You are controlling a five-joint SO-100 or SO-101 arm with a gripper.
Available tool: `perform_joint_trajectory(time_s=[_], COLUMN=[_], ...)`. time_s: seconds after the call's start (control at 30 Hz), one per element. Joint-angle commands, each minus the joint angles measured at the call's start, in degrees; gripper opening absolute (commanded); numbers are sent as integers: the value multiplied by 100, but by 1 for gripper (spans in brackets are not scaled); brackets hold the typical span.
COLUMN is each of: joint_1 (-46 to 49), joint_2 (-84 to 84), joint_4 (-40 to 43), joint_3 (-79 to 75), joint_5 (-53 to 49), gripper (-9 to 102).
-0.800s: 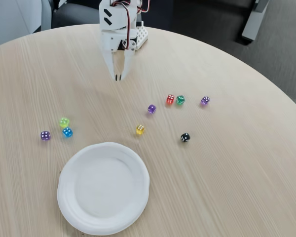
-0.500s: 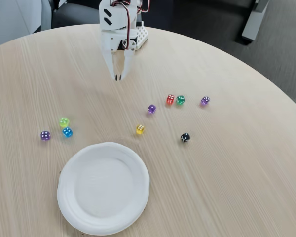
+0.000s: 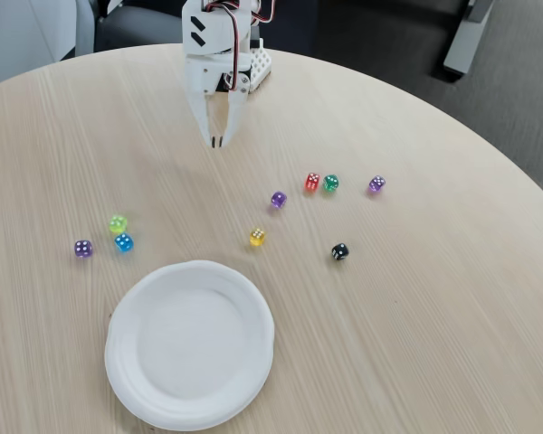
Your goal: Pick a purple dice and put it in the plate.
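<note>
Nine dice on the round wooden table [image 3: 452, 298], plus one plate [image 3: 253, 362], all nearer the camera than the gripper [image 3: 217, 142] in the fixed view.

Nearest to us we see the plate, white, ribbed rim, nothing in it, well below the gripper and slightly left of it.

Next row up, left of the gripper line: a lavender die [image 3: 83, 248], a blue die [image 3: 124, 242] and a lime die [image 3: 118, 223], the last two just beside each other. Right of the gripper line at about the same depth: a yellow die [image 3: 257, 237] and a black die [image 3: 340, 252].

Closer to the gripper: the purple dice [image 3: 278, 199], deep violet, sitting on the table below and right of the fingertips, well apart from them and from the plate. Further right we see a red die [image 3: 312, 182] and a green die [image 3: 330, 183] almost touching, then a pinkish-purple die [image 3: 376, 184] on its own.

Farthest: the gripper, white, pointing down at the table, fingertips together or nearly so, holding nothing. Behind it the arm's base [image 3: 253, 63] sits at the table's far edge.
</note>
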Motion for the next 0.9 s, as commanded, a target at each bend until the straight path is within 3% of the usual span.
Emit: perform_joint_trajectory(time_s=[0.0, 0.43, 0.67, 0.87], joint_1=[35, 0, -44, -44], joint_2=[44, 44, 44, 44], joint_4=[26, 26, 26, 26], joint_3=[-26, -26, -26, -26], joint_5=[35, 35, 35, 44], gripper=[3, 3, 9, 0])
